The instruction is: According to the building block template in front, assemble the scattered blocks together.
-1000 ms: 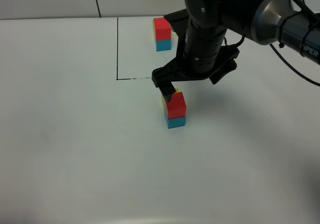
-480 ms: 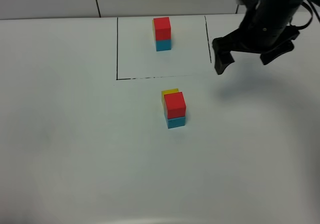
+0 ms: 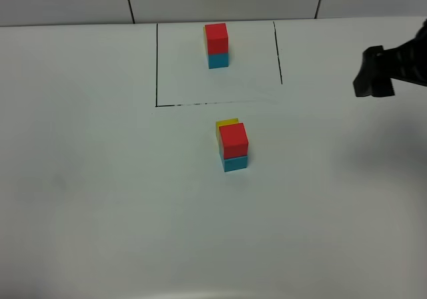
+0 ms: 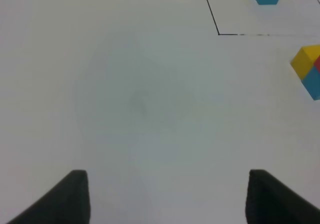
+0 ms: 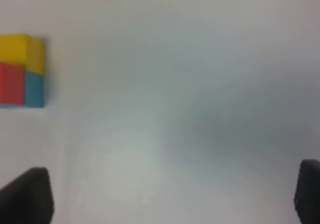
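- White desk (image 3: 100,199) fills the high view, with a tiled wall strip along its far edge and a thin black outline marking a box (image 3: 157,65) at twelve o'clock.
- Inside that box stands the building block template (image 3: 216,45), red cube over cyan-blue, a yellow sliver just showing at its left edge; it sits apart at the far side, I judge, as a reference to copy and not to be handled.
- Just outside the box line, toward six o'clock of the template and well apart from it, are the scattered blocks (image 3: 231,145), now together: the red cube (image 3: 233,141) sits on the cyan-blue cube (image 3: 235,163), and the yellow cube (image 3: 227,123) touches them at the back.
- This grouping looks to match the template's colours and order, so the build reads as finished or nearly so.
- Right pincer (image 3: 373,80) hangs at three o'clock near the edge of the high view, well clear of both figures; its wrist view shows the two dark fingers (image 5: 25,196) spread wide over bare desk, holding and touching nothing.
- Left pincer (image 4: 167,196) is out of the high view; its own camera shows the jaws parted with only empty desk between them, gripping nothing, the assembled cubes off to one side.
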Available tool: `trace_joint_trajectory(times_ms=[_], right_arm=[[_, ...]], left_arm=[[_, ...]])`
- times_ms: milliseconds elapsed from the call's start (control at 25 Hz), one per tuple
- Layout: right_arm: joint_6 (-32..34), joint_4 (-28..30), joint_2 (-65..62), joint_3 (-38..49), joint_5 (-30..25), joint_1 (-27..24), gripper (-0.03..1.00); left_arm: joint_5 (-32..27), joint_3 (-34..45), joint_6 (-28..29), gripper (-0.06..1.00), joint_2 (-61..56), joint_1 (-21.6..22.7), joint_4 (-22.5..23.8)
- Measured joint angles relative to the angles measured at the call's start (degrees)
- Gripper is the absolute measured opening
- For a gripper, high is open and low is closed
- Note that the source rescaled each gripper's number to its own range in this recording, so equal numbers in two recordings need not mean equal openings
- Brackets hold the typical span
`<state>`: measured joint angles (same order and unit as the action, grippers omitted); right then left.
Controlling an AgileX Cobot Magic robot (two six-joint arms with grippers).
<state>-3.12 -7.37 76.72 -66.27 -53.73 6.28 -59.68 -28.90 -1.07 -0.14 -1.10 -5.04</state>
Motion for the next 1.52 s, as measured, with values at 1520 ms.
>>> trace_joint_trajectory(times_ms=[1520], right_arm=[[3.6,3.9,-77.2,37.8,-7.6,-0.1,0.84]], left_arm=[[0.0,0.0,0.0,0.41,0.0,0.0,0.0]])
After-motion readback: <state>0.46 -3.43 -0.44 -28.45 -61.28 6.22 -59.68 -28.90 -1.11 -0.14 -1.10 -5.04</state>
